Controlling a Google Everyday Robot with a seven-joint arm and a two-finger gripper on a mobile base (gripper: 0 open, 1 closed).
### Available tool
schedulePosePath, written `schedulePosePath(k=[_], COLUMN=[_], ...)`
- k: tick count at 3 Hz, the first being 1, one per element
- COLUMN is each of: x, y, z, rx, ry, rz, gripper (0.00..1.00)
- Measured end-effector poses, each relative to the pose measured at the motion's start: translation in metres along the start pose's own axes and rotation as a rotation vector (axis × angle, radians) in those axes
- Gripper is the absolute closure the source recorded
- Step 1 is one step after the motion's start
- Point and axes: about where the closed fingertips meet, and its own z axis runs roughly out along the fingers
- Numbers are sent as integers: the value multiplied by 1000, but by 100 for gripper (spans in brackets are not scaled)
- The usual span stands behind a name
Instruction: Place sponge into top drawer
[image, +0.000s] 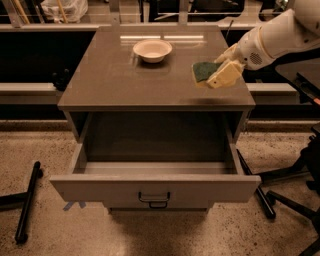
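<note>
Status: grasp judged done, transfer and release outstanding. Lower centre: top drawer (155, 187) pulled open, flat grey-beige front, small dark metal handle (154, 199). Upper centre, on smooth grey-brown desk (105, 85): round white bowl (152, 50). Upper right: sponge (202, 71), dark green scrub face over pale foam, clamped in pincer (216, 76), seemingly just above desk, not yet inside drawer.

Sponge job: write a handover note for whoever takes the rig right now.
The gripper is shut on the sponge, at the right side of the cabinet top.
The drawer is pulled open; nothing shows inside.
The bowl sits at the back of the top, apart from the sponge.
Done: drawer open, sponge gripped.
Left: bring the sponge forward and down over the drawer, then release it inside.
</note>
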Motion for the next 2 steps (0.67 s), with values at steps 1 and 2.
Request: schedulePosePath(k=[1,2], x=[-15,-15], y=[58,58], z=[12,12], rx=[-114,-113], ry=[-23,-23], rz=[-16,-16], gripper=[100,100])
